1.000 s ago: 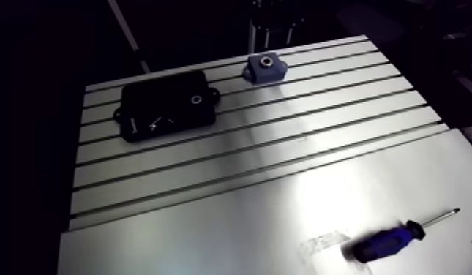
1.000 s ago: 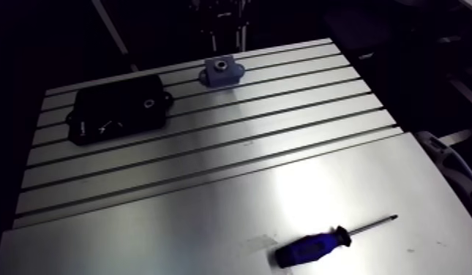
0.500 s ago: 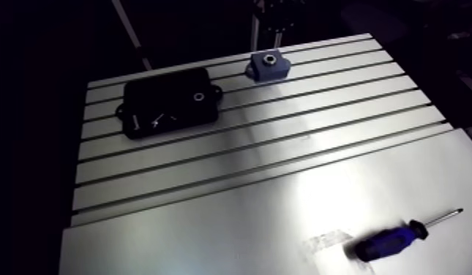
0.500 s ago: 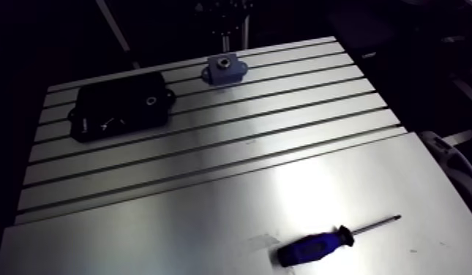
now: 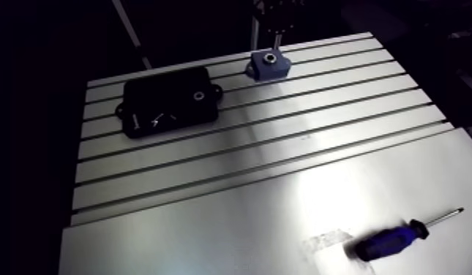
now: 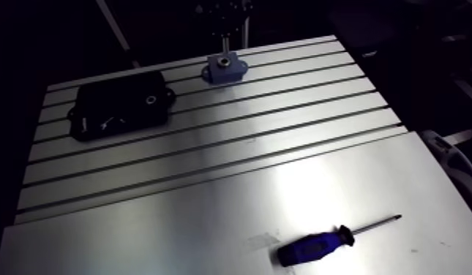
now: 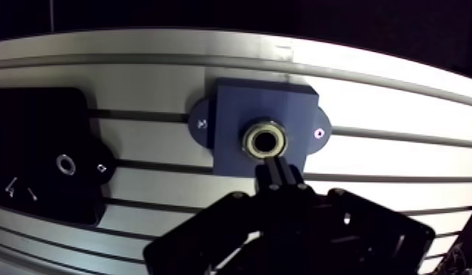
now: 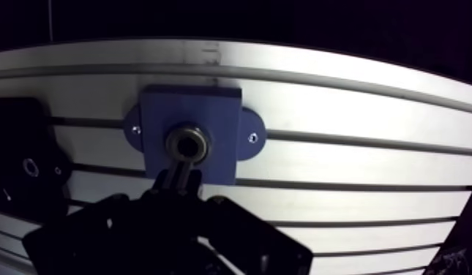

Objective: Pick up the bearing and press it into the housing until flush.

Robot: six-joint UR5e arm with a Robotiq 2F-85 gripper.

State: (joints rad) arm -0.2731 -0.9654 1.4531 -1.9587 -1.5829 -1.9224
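**Work surface.** The slotted aluminium table [image 5: 282, 146] has parallel T-slots across its far part. A smooth aluminium plate [image 5: 209, 234] covers its near part. The area beyond the table edges is dark.

**Arm view only.** A blue-handled screwdriver with a black collar [image 5: 396, 240] lies on the smooth plate, well apart from the other items. The whole of the black rectangular tray with mounting ears [image 5: 169, 110] shows on the slotted part. The tray is beside the blue plastic housing block [image 5: 268, 66], and the two do not touch. The housing stands near the table's far edge.

**Wrist view only.** This view shows the housing's detail: a square body with a rounded ear on each of two opposite sides and a small bright spot in each ear. It also shows a small metal ring [image 7: 65, 164] and several small loose fasteners [image 7: 12, 191] in the tray.

**Task item.** The metal ring bearing [image 7: 250, 139] sits in the housing's central bore. It appears as a bright annulus around a dark centre. Whether it is flush with the face cannot be determined.

**Tool state.** The two-finger gripper [image 7: 278, 170] is above the housing. Its fingers [image 7: 271, 175] are closed against each other and hold nothing. The tips are a short way above the bearing. They do not touch the bearing.
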